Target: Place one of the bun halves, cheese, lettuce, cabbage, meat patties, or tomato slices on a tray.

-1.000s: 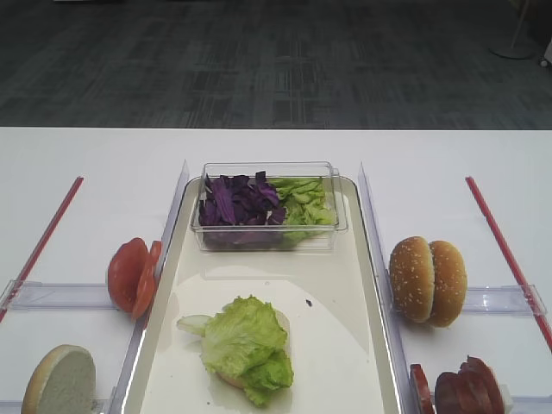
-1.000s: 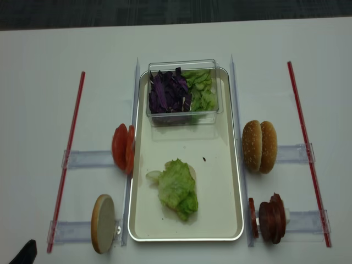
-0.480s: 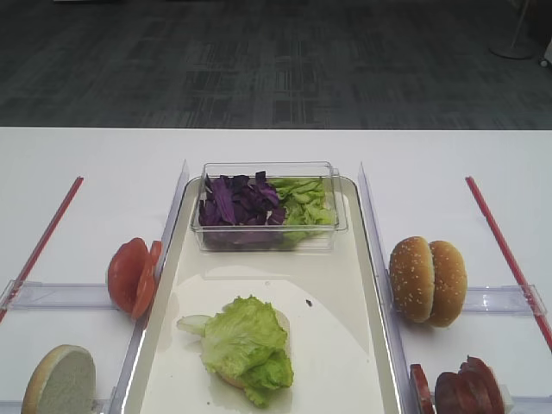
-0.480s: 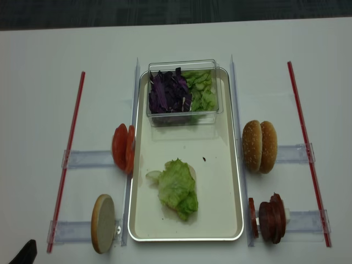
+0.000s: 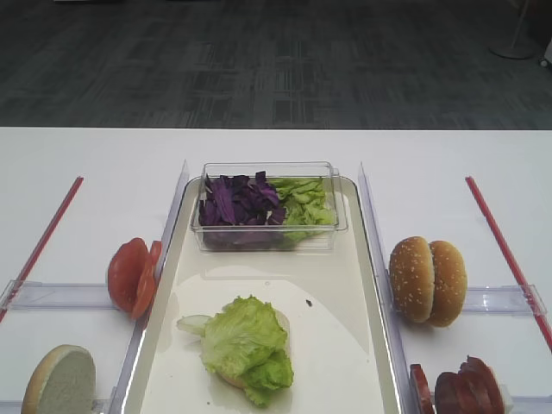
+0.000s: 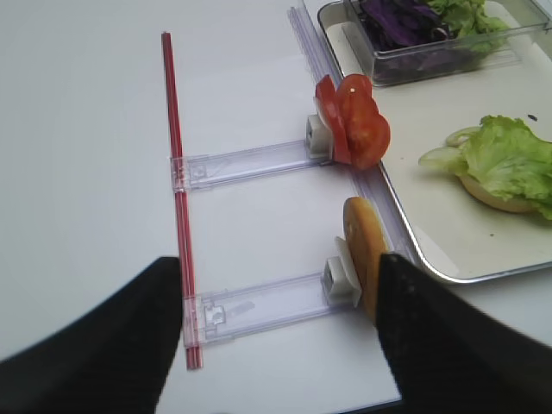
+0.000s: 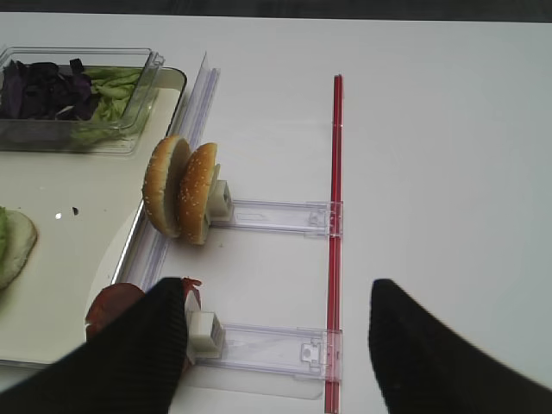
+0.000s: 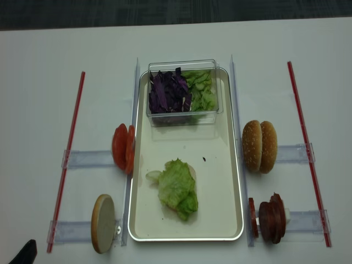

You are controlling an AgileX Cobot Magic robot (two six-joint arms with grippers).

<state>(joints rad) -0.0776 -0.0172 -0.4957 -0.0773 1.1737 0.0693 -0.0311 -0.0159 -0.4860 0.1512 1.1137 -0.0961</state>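
Between the spread fingers of the right gripper [image 7: 276,345] nothing is held and nothing has moved; the left gripper [image 6: 276,345] gapes too; lettuce [image 8: 177,188] rests on the tray [image 8: 228,181], so the next ingredient waits

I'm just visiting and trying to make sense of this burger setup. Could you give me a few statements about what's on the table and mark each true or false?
1. A lettuce leaf lies on a bun half on the tray. True.
2. The purple cabbage is scattered loose on the tray. False: it sits in a clear tub, beside green leaves.
3. The tomato slices stand on edge left of the tray. True.
4. The seeded bun halves lie on the tray. False: they stand right of it.
5. The right gripper holds a patty. False: it is open and empty.
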